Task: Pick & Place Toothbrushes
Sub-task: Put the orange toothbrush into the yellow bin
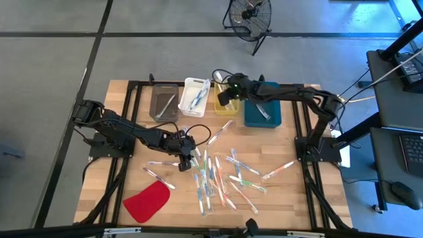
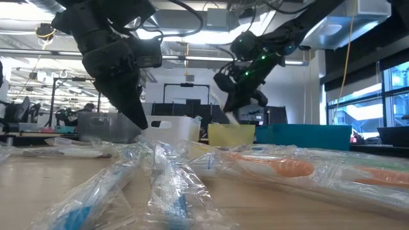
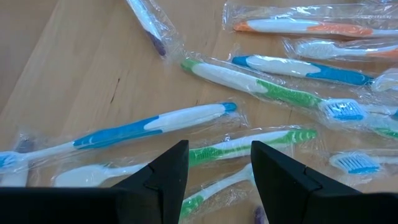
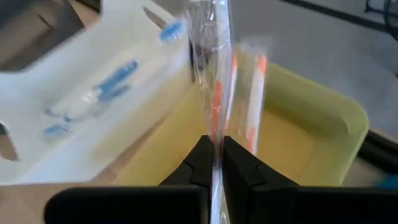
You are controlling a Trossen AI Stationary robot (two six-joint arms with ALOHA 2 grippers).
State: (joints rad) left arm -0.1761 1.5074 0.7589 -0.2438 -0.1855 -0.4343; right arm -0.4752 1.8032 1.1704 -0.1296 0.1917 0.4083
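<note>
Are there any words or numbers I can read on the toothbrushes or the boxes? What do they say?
No readable text anywhere.
Toothbrushes and their clear wrappers: no print shows.
White bin, yellow bin, teal bin, grey bin: plain, no labels seen.
Red piece: plain.
Room behind the table in the low view: any signs there are too small and blurred to read.

wooden tabletop | along its far edge: grey bin, white bin just beside, then yellow bin, then teal bin | flat red piece near its front left corner | black fan on floor beyond far edge
</note>
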